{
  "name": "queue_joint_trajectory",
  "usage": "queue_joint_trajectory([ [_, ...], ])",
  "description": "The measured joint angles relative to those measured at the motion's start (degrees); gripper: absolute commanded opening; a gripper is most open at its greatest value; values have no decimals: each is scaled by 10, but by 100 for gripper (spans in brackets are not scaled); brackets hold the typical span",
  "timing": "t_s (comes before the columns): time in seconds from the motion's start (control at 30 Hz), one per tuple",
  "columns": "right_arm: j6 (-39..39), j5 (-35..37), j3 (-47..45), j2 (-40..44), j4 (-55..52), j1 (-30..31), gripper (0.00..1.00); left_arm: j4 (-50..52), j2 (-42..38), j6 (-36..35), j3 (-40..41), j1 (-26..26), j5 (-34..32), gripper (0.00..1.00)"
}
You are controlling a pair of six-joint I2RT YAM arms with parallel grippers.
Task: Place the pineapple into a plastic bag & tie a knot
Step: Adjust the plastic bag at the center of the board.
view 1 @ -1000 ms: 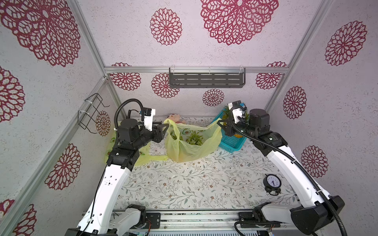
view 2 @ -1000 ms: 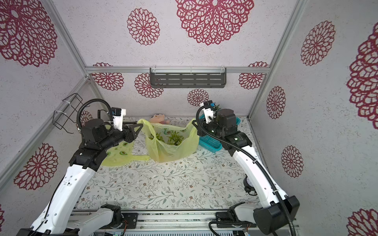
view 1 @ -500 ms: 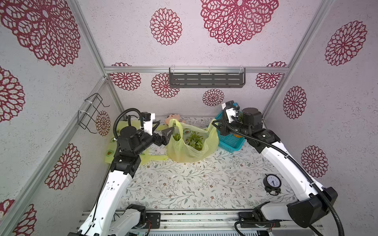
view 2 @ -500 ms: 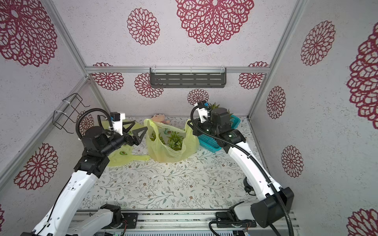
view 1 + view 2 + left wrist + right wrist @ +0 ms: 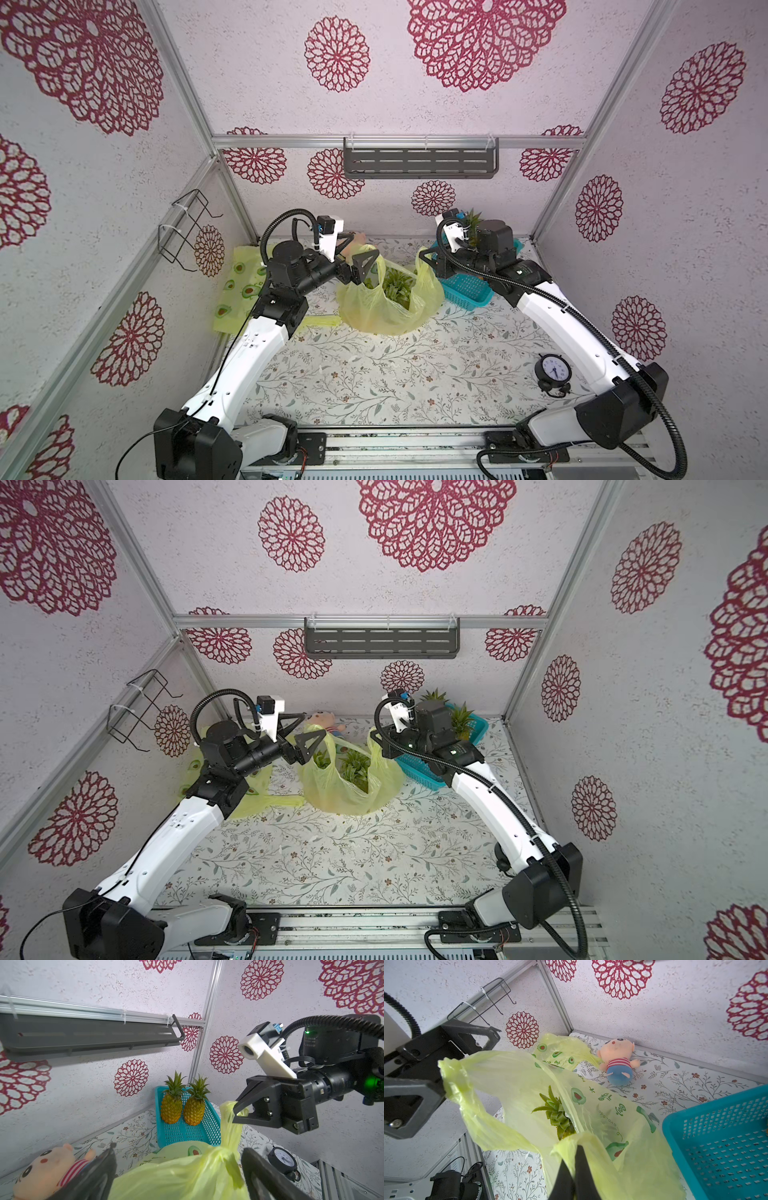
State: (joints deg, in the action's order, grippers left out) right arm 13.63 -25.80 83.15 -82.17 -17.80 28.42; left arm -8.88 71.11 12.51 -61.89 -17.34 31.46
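Left claw (image 5: 316, 725) has opened wide; right claw (image 5: 236, 1113) pinches bag (image 5: 386, 309) edge.

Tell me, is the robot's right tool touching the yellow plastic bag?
Touching. In the left wrist view the right tool is shut on a handle of the yellow plastic bag; the handle runs up from the bag straight into its closed tips.

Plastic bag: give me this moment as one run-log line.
pineapple: inside plastic bag | left gripper: open, straddling one handle | right gripper: shut on other handle | knot: not tied
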Motion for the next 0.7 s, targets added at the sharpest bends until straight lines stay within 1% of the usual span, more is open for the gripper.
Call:
queue_joint_trajectory([
  [0.2,0,0,3,0,0,2,0,2,27,-27,0,-39,-11,97],
  [0.27,0,0,4,0,0,3,0,7,33,-37,0,-49,-21,99],
  [0.3,0,-1,4,0,0,3,0,10,36,-44,0,-53,-29,98],
  [0.33,0,-1,4,0,0,4,0,12,39,-50,0,-57,-35,94],
  [0.4,0,-2,3,0,0,4,0,16,42,-66,0,-63,-45,83],
  [0.43,-1,-4,2,1,0,4,0,17,43,-71,0,-65,-50,75],
  [0.47,-1,-5,-2,3,1,4,0,19,44,-78,0,-67,-53,66],
  [0.53,-4,-13,-13,10,2,4,0,21,45,-86,0,-69,-65,43],
  [0.63,-11,-28,-26,18,0,7,0,24,46,-96,0,-69,-81,11],
  [0.67,-16,-32,-29,20,0,10,0,26,47,-101,0,-69,-84,3],
  [0.7,-22,-37,-31,21,-1,14,0,30,48,-103,-2,-68,-85,0],
])
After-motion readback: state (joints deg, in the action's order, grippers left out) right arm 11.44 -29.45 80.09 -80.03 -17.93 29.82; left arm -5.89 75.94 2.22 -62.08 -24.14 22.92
